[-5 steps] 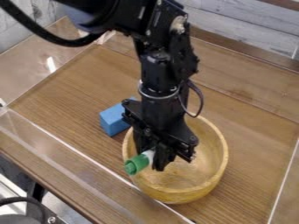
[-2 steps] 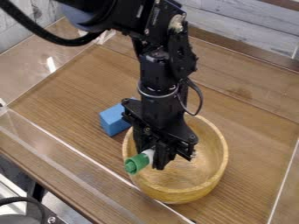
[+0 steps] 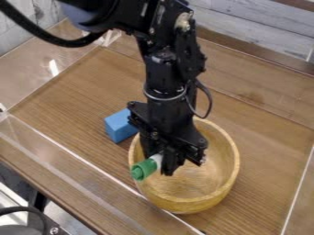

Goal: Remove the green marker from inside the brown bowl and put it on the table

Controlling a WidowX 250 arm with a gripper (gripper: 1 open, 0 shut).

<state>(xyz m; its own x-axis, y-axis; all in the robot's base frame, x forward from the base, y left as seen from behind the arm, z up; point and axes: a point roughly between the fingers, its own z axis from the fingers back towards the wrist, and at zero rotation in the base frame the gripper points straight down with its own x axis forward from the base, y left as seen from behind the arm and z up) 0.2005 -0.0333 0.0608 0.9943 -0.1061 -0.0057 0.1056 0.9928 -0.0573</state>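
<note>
The brown bowl [image 3: 207,189] sits on the table [image 3: 86,87] toward the front right. My black gripper [image 3: 163,165] points straight down into the bowl's left side. It is shut on the green marker [image 3: 146,171], whose green cap sticks out to the left over the bowl's rim. The marker's barrel is mostly hidden between the fingers. I cannot tell whether the marker still touches the bowl.
A blue rectangular block [image 3: 119,126] lies on the table just left of the bowl, close to the gripper. Clear acrylic walls [image 3: 50,147] edge the tabletop. Bare wood stretches to the left and behind.
</note>
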